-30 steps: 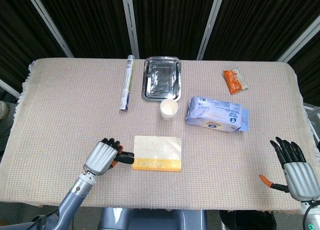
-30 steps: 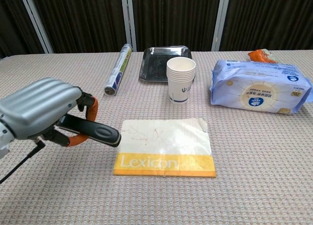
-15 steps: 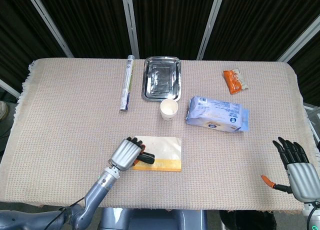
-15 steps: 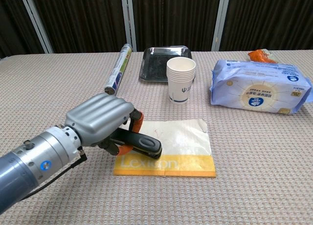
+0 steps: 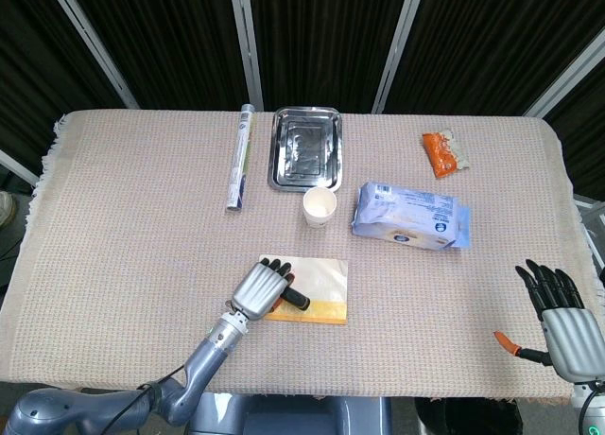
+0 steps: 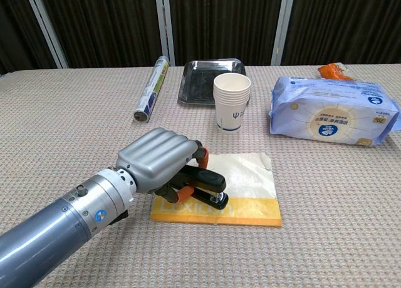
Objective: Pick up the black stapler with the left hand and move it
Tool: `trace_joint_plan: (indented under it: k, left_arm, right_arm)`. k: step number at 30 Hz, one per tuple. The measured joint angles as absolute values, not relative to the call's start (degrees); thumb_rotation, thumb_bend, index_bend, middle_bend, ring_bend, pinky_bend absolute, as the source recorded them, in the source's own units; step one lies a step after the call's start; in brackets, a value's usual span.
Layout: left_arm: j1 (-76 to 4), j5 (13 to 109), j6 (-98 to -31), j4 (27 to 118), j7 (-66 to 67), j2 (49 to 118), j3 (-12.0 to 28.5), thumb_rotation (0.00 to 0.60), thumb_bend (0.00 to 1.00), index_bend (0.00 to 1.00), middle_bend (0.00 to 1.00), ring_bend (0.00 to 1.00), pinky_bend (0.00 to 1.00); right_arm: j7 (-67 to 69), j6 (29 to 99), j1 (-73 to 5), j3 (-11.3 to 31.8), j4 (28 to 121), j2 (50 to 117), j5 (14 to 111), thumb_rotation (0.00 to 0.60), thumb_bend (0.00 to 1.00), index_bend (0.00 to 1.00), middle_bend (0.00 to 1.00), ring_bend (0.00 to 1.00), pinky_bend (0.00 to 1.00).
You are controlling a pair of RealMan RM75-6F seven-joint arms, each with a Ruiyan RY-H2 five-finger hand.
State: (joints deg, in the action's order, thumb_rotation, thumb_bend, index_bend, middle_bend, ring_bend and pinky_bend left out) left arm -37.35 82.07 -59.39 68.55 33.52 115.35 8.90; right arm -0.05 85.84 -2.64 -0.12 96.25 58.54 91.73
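My left hand was letting go of the black stapler on the yellow notebook. Only the head view caught my right hand, fingers spread and empty, at the table's edge. Farther off stood paper cups.

The stapler is black. The left hand is shiny grey with black fingers. The notepad is cream with a yellow strip and white letters. The surface has a tan woven cloth. The paper cups are white. The wipes pack is light blue. The tray is silver. The snack bag is orange. The right hand is grey and black.
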Motion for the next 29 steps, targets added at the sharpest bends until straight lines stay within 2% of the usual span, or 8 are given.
trace_joint_plan:
  k: [2, 4, 10, 15, 19, 23, 26, 29]
  left_arm:
    - [-37.3, 82.2, -59.5, 69.5, 33.2, 114.7, 8.6, 0.6, 0.2, 0.0, 0.0, 0.04, 0.35]
    - [-37.1, 82.5, -59.9, 70.9, 33.1, 113.9, 8.3, 0.6, 0.19, 0.0, 0.0, 0.01, 0.33]
    - [-36.0, 83.6, -62.1, 78.3, 33.2, 109.6, 7.1, 0.6, 0.18, 0.0, 0.0, 0.0, 0.23]
    - [-33.8, 85.4, -65.6, 87.0, 35.9, 102.5, 5.0, 0.6, 0.17, 0.0, 0.0, 0.0, 0.18]
    - [-29.7, 88.3, -72.6, 92.8, 39.5, 94.2, 2.0, 0.6, 0.19, 0.0, 0.0, 0.0, 0.14]
    - [-22.2, 89.9, -83.3, 96.8, 42.2, 84.7, -1.6, 0.6, 0.2, 0.0, 0.0, 0.0, 0.13]
    - [-15.8, 89.5, -90.9, 98.0, 41.6, 80.0, -3.4, 0.6, 0.21, 0.0, 0.0, 0.0, 0.13]
    - [-11.7, 89.1, -95.4, 97.4, 37.4, 78.1, -4.2, 0.6, 0.21, 0.0, 0.0, 0.0, 0.13]
  right_arm:
    - [-0.1, 85.9, -2.6, -0.1, 96.3, 58.6, 91.6, 0.391, 0.18, 0.0, 0.0, 0.0, 0.0]
    - [-0.3, 86.0, -2.6, 0.0, 96.3, 58.6, 91.6, 0.399, 0.18, 0.0, 0.0, 0.0, 0.0]
    - [-1.4, 85.7, -2.6, -0.2, 96.4, 58.9, 91.6, 0.396, 0.18, 0.0, 0.0, 0.0, 0.0]
    - [-1.6, 86.2, -2.3, -0.1, 96.5, 59.0, 91.5, 0.386, 0.18, 0.0, 0.0, 0.0, 0.0]
    - [-1.9, 86.7, -2.1, 0.0, 96.7, 59.0, 91.6, 0.394, 0.18, 0.0, 0.0, 0.0, 0.0]
    - [-2.6, 86.8, -2.0, 0.0, 96.9, 59.3, 91.8, 0.392, 0.18, 0.0, 0.0, 0.0, 0.0]
    - [-3.5, 86.9, -1.9, -0.1, 96.9, 59.6, 91.9, 0.392, 0.18, 0.0, 0.0, 0.0, 0.0]
    - [-4.3, 86.8, -1.8, -0.2, 97.0, 60.1, 91.8, 0.394, 0.18, 0.0, 0.0, 0.0, 0.0]
